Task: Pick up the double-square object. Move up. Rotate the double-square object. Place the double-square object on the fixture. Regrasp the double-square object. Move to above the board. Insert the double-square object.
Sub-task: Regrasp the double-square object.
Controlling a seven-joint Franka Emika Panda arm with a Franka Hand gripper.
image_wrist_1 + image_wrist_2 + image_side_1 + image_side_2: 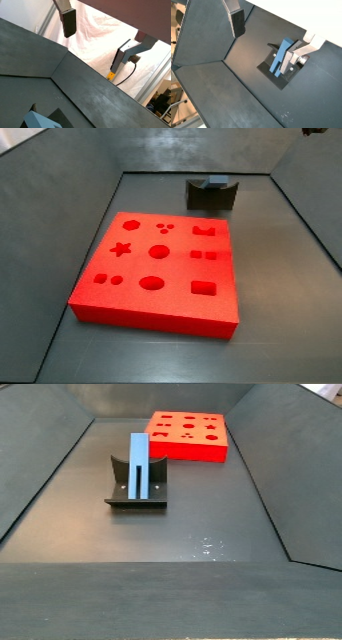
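Observation:
The double-square object (pixel 140 462) is a slim blue block leaning at a slant in the notch of the dark fixture (pixel 138 492). It also shows in a wrist view (pixel 280 56) on the fixture (pixel 272 70), and as a blue-grey tip (pixel 214 181) on the fixture (pixel 210 196) in a side view. The red board (pixel 158 268) lies flat on the floor, apart from the fixture; it also shows in a side view (pixel 189 436). My gripper (pixel 268 40) is open and empty, raised well above the fixture. Both dark pads show against the white cloth.
Dark sloping walls (pixel 60 188) enclose the floor on all sides. A white cloth (pixel 100 42) hangs beyond the enclosure. The blue block's top (pixel 38 121) shows at the edge of a wrist view.

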